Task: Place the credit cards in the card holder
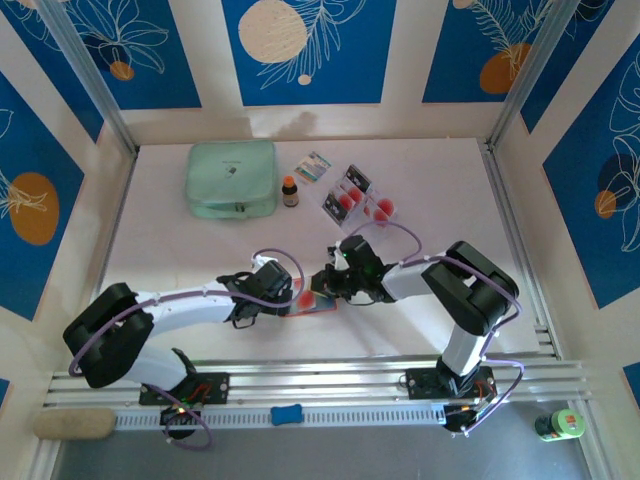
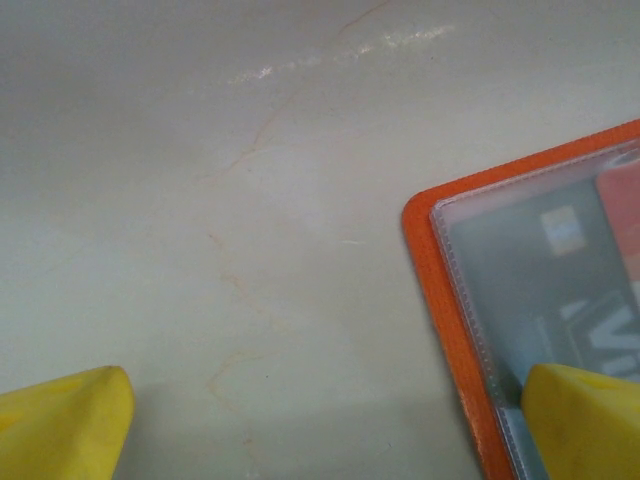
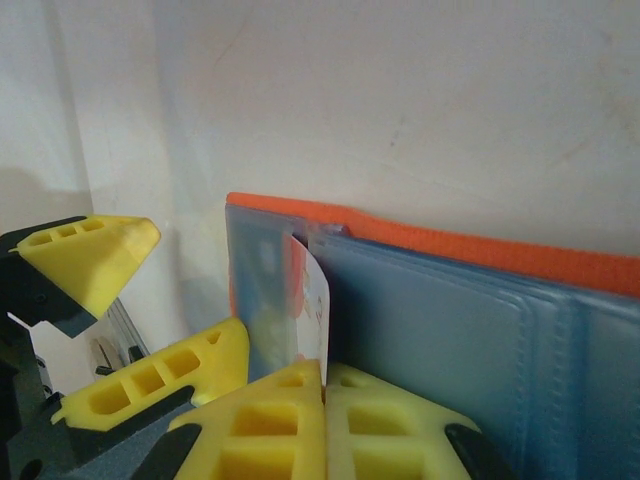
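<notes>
The credit card (image 3: 312, 300) pinched in the right gripper (image 3: 325, 385) may be buckled if the card holder (image 3: 450, 330), steadied by the spread left gripper (image 2: 325, 420), is shoved.

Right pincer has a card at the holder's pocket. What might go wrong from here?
1. The card pinched in the right pincer sits only partly inside the card holder; let go now, it may tip back out.
2. The left pincer is wide open, with just one finger over the holder's corner, so the holder may slide if the card is pushed further.
</notes>
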`<move>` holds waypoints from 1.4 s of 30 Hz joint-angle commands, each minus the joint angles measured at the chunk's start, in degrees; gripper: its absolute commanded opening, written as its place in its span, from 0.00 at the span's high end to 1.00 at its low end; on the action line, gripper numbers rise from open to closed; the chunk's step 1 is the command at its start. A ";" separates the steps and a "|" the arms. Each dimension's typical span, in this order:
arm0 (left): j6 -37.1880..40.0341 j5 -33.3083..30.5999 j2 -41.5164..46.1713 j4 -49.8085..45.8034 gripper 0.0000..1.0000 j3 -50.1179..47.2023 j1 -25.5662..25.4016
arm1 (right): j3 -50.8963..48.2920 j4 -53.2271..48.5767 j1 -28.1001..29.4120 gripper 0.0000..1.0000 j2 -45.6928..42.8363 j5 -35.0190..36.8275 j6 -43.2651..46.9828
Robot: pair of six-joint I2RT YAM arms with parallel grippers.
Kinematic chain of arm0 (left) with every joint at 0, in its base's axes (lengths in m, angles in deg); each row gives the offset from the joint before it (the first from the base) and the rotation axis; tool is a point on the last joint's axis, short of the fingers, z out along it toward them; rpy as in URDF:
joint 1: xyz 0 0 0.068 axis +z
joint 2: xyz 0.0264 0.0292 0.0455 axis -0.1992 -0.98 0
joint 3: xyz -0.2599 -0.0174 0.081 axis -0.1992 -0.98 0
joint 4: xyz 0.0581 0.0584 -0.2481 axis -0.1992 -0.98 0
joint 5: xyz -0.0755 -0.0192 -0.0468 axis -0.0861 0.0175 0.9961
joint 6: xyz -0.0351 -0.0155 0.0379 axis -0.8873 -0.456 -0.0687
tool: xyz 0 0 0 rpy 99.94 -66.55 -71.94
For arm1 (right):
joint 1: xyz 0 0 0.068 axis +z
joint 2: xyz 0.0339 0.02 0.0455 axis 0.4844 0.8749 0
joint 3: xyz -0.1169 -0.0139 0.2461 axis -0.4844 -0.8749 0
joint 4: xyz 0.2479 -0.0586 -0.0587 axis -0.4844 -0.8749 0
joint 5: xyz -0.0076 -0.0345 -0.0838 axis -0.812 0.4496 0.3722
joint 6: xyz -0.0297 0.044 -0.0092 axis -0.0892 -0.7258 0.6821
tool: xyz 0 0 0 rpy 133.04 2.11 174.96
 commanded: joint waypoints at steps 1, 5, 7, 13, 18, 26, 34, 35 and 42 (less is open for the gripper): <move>-0.22 -0.99 0.65 -0.95 0.00 -0.89 0.54 | 1.54 -6.90 0.62 0.81 1.57 -1.17 1.97; -0.14 -0.98 0.73 -0.87 0.00 -0.88 0.61 | 3.55 -11.51 -0.22 0.65 -0.25 -1.48 5.36; -0.19 -1.11 0.75 -0.84 0.00 -0.88 0.60 | 4.71 -14.18 -0.97 0.62 -1.60 -1.62 7.14; -0.15 -1.05 0.84 -0.64 0.00 -1.10 0.59 | 8.80 -22.30 -2.34 0.59 -4.90 -1.00 12.49; -0.19 -1.09 0.84 -0.42 0.00 -1.26 0.59 | 11.35 -26.19 -2.41 0.68 -5.04 -0.48 14.94; -0.16 -1.09 0.84 -0.02 0.00 -1.31 0.61 | 12.74 -27.41 -1.47 0.90 -1.70 -0.91 15.30; -0.08 -0.99 1.17 0.07 0.00 -1.04 0.61 | 15.65 -29.93 0.81 0.94 3.71 -0.91 15.48; -0.13 -1.06 1.27 0.09 0.00 -1.00 0.57 | 16.29 -30.38 1.08 0.94 4.50 -1.07 15.40; -1.57 -1.07 5.51 -0.10 0.00 -0.59 1.20 | 20.24 -32.36 2.53 0.96 7.88 -2.97 15.39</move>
